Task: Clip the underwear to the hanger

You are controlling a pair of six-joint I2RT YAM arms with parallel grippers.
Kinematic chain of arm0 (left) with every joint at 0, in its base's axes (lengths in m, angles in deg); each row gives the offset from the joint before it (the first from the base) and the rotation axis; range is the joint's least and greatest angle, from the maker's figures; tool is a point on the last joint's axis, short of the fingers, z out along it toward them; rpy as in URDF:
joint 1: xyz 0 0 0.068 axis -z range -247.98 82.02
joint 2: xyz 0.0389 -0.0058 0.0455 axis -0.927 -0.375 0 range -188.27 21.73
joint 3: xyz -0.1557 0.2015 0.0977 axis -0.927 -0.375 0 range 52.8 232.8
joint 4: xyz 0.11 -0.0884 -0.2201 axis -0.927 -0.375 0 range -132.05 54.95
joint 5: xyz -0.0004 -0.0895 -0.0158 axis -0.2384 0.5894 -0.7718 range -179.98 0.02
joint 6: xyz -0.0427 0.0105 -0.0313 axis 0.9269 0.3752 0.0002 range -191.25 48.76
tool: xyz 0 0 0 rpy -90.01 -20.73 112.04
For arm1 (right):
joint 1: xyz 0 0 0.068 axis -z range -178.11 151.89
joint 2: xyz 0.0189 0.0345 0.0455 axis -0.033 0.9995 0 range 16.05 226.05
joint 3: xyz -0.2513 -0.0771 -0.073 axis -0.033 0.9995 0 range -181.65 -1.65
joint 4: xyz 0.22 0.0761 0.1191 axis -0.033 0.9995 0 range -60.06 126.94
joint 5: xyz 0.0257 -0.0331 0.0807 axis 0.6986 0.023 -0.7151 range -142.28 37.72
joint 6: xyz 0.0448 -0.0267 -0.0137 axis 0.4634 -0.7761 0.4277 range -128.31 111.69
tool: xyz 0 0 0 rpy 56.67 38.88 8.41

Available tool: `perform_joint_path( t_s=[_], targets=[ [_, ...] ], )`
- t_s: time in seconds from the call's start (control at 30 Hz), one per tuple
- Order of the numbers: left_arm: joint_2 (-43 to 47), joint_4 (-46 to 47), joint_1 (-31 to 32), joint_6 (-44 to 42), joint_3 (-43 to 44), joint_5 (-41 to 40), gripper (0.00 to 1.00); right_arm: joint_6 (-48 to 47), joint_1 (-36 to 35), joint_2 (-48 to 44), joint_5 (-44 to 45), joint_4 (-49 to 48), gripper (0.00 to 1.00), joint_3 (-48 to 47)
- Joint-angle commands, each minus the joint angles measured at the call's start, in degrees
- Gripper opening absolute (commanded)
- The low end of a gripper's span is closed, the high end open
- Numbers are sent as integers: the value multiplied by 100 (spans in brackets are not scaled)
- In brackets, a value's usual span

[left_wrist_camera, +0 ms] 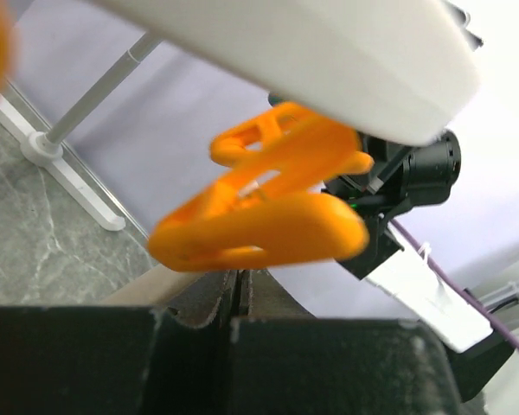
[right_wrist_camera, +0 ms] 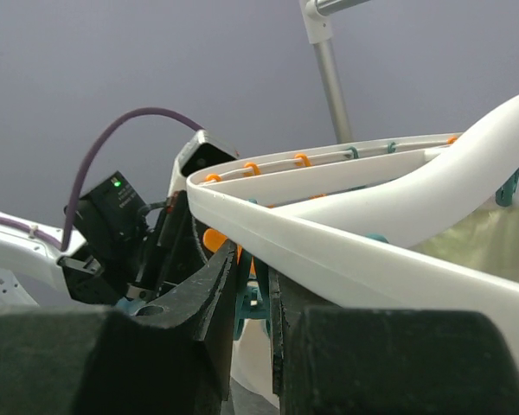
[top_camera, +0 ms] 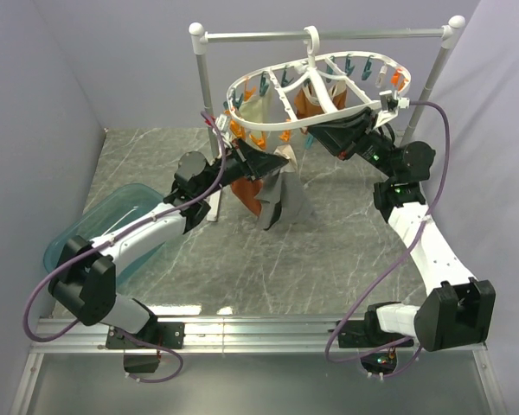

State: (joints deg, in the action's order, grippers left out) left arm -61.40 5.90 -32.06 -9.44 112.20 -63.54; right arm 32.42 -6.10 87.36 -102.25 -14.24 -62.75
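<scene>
– Two things to line up. Our left gripper is clenched, and a beige edge of the underwear looks caught in the pinch. The rest drapes limp below the jaws, cream cloth with a grey panel.
– Target?
– An orange peg just above the jaws, glossy hard plastic with rounded loops. Its long axis runs across the jaw line, tilted up to the right.
– So we take the hem straight up into it. Which end is the mouth?
– Too blurred, we cannot tell.
– Beyond it?
– The smooth white rim of the hanger passes over the peg. Farther off, our right gripper sits under the same rim. Its jaws are nearly closed with a teal peg in the gap, and we cannot tell if it squeezes. Our left arm is nearer the cloth. The metal rail stand is behind everything.
</scene>
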Motion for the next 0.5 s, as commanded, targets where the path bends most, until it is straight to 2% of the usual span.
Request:
perform_joint_path(
  t_s=[0.0,0.13,0.47],
  targets=[
    [-54,247,-6,447,335,-165,0,514,-10,32,-188,-660,0,63],
    [-159,212,-6,762,458,-253,0,831,-18,129,-170,-942,0,133],
    [-326,-52,-6,1378,722,-394,0,902,-27,217,198,-1487,0,371]
  ],
)
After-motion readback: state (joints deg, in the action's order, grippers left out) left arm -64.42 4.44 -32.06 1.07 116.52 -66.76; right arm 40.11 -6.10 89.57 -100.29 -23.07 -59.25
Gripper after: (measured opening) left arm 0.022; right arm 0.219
